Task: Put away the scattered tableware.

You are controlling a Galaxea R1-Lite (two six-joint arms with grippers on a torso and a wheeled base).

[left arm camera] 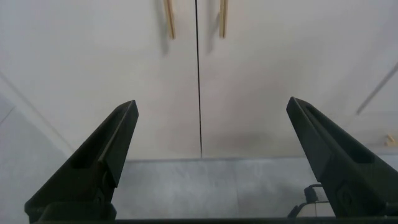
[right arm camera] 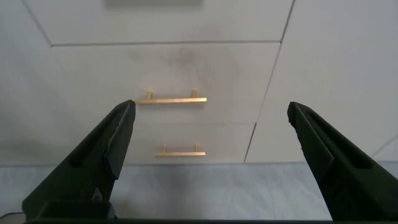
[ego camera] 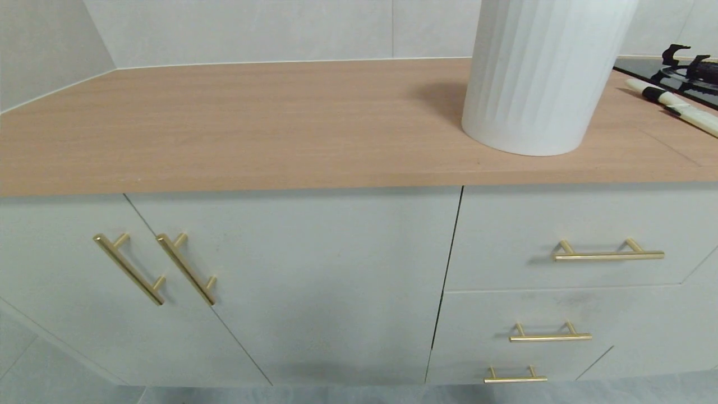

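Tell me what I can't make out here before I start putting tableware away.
Head view: the white ribbed container is cut off by the top edge, so its rim and contents are unseen.
Head view: the cream-and-black utensil runs off the right edge; its type is unclear.
All views: shut cabinet doors and drawers hide their insides.

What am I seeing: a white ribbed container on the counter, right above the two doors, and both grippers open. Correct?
Not quite. In the head view the container stands on the counter above the drawers, to the right of the doors. The left gripper and right gripper are indeed open.
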